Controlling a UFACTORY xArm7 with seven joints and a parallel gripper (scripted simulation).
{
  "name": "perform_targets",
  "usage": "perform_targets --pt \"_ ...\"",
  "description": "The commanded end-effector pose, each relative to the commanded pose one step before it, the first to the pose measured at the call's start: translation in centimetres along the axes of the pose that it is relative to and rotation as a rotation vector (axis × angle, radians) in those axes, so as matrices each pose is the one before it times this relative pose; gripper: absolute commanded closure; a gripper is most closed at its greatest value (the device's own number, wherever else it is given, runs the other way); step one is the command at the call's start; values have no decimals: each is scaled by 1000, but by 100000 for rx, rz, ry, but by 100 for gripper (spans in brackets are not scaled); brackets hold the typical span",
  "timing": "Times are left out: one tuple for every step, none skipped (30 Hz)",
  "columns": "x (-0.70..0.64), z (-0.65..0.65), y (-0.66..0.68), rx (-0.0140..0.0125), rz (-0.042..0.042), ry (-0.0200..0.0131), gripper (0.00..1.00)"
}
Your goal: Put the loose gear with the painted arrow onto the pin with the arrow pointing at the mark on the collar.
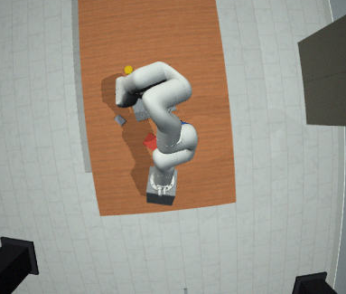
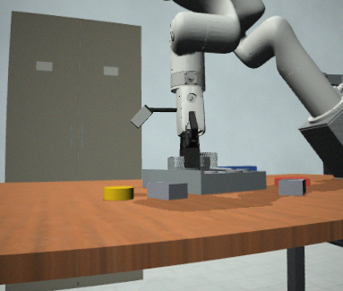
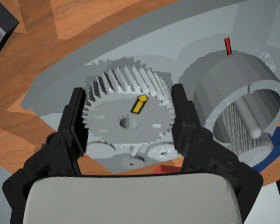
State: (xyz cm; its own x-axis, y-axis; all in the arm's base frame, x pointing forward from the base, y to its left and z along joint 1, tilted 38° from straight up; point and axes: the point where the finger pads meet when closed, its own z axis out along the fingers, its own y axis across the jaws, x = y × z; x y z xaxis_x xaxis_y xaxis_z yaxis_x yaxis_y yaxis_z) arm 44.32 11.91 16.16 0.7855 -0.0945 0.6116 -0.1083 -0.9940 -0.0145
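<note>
In the wrist view my gripper [image 3: 128,99] is shut on the grey toothed gear [image 3: 109,118], with one black finger on each side of it. The gear's yellow arrow [image 3: 139,105] points up and to the right. The gear hangs over the grey timing case [image 3: 156,28], to the left of the round collar [image 3: 215,81]. The collar carries a red mark [image 3: 228,46] on its far rim, and the pin stands inside it. In the exterior view the gripper [image 2: 190,158] is low over the case [image 2: 227,181], and the gear's teeth [image 2: 175,162] show beside the fingers.
A yellow disc [image 2: 118,192] [image 1: 128,69] and a grey block [image 2: 167,191] [image 1: 120,119] lie on the table near the case. A red piece [image 1: 149,141] with another grey block [image 2: 291,188] lies towards the robot base. A blue piece [image 2: 238,168] is behind the case.
</note>
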Motion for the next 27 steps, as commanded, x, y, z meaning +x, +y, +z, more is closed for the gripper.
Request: perform_targets --pt "75 -604 -158 265 -153 86 100" --pt "0 -180 0 0 0 0 100" --pt "-1 -187 -1 3 -1 -2 100" --pt "1 -196 2 -4 1 3 100" --pt "-1 -201 -1 4 -1 -2 100" --pt "1 -209 1 -3 1 2 100" --pt "0 -213 -1 1 0 -1 100" --pt "0 -218 0 -1 0 0 100" --pt "0 -222 0 0 0 0 100" --pt "0 -226 0 1 0 -1 100" --pt "0 -229 0 -1 0 1 100" --pt "-1 -230 -1 2 0 -1 100" --pt "1 -232 1 -2 0 1 100" --pt "-1 -231 -1 3 0 -2 100" --pt "0 0 0 0 0 0 100" --pt "0 0 0 0 0 0 100" --pt "1 -231 1 -3 0 2 100" --pt "-1 -228 -1 3 -1 -2 100" --pt "1 -227 1 -4 0 2 100" --pt "-1 -221 -1 5 -1 -3 100" --pt "1 -219 1 -5 1 3 100" --pt "-1 -210 -1 5 -1 -3 100" --pt "1 -206 1 -4 0 3 100" --pt "0 -196 0 2 0 -1 100" --pt "0 -187 0 0 0 0 100" --pt "1 -178 1 -2 0 1 100" --pt "-1 -165 -1 4 0 -3 100"
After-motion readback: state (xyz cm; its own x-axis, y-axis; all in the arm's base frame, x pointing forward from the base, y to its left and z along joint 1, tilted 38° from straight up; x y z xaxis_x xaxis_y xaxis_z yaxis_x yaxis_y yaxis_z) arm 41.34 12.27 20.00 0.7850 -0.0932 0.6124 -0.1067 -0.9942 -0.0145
